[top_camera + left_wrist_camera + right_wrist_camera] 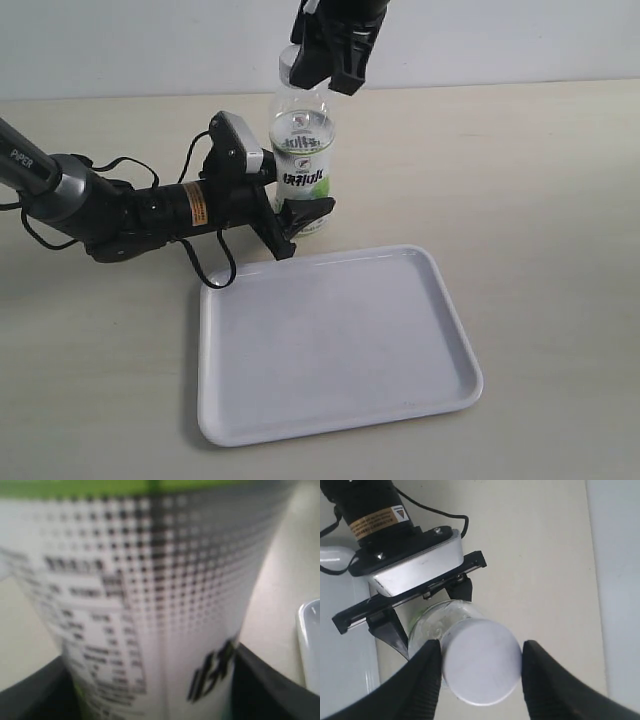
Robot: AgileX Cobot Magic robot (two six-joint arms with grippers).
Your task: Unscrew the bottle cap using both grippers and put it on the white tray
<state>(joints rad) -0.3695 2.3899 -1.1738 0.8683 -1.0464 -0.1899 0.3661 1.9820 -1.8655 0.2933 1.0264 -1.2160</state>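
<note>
From outside, the bottle (303, 165) stands upright on the table (540, 180), toward the middle of its far edge. The left claw (300, 225) is clamped round the bottle's lower body, and the right claw (322, 85) comes down from above onto the bottle cap (288, 62). The white tray (330, 340) lies flat just on the near-edge side of the bottle.

The left wrist view is filled by the blurred bottle label, with black fingers (265, 685) pressed against both its sides.

In the right wrist view, the bottle cap (480, 662) sits on the bottle's neck, pinched between two ribbed fingers (422, 685) that touch it on opposite sides.
</note>
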